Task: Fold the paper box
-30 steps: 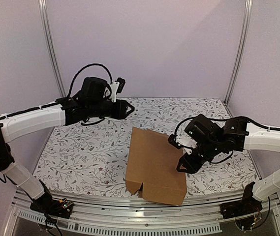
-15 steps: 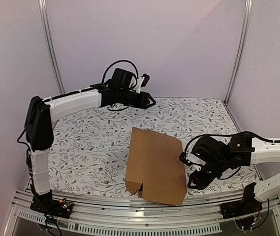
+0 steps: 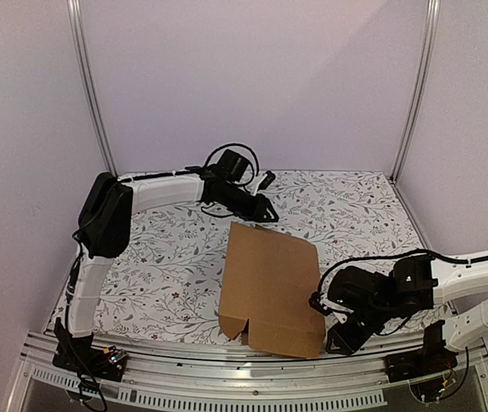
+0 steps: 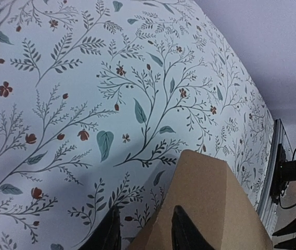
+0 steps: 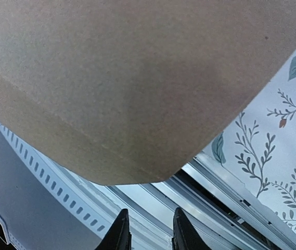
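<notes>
The paper box (image 3: 269,287) is a brown cardboard sheet lying on the floral table, and its near edge overhangs the front rail. My left gripper (image 3: 268,215) is open, low at the sheet's far edge. In the left wrist view (image 4: 142,234) one finger (image 4: 181,229) is over the cardboard corner (image 4: 210,203) and the other is over the cloth. My right gripper (image 3: 338,342) is open and empty at the near right corner. In the right wrist view (image 5: 150,234) its tips sit just below the rounded corner of the cardboard (image 5: 116,78).
The floral tablecloth (image 3: 158,266) covers the table. A metal frame rail (image 3: 226,365) runs along the near edge and shows under the cardboard in the right wrist view (image 5: 226,203). Upright posts (image 3: 89,94) and plain walls close in the back and sides.
My left arm has swung right and down from the back left to the cardboard's far edge. My right gripper has moved down along the right side to the near right corner.
</notes>
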`<state>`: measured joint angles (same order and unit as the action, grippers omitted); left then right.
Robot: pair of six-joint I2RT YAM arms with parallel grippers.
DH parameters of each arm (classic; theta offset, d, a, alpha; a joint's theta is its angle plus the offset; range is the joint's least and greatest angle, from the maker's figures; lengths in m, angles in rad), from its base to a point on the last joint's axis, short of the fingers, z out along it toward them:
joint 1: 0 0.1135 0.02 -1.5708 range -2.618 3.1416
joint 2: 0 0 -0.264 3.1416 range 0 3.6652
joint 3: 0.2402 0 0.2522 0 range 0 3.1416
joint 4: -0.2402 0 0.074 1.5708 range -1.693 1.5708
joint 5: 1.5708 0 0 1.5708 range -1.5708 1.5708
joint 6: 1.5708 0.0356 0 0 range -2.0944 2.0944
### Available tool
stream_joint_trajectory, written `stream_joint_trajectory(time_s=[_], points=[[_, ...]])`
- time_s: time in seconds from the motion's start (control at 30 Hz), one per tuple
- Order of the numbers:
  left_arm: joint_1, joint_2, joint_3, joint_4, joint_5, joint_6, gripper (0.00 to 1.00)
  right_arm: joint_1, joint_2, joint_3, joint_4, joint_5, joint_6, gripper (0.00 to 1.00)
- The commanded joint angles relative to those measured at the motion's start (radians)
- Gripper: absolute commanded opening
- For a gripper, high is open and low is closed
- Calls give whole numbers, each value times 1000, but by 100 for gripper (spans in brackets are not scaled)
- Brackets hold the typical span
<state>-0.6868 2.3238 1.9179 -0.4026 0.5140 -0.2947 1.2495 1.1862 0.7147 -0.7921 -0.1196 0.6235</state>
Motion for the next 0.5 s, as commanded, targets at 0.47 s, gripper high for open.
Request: stream_joint_trajectory(time_s=[0.47], points=[[50, -30, -167, 0, 27, 59, 24, 55, 194, 43, 168, 86, 89, 28]])
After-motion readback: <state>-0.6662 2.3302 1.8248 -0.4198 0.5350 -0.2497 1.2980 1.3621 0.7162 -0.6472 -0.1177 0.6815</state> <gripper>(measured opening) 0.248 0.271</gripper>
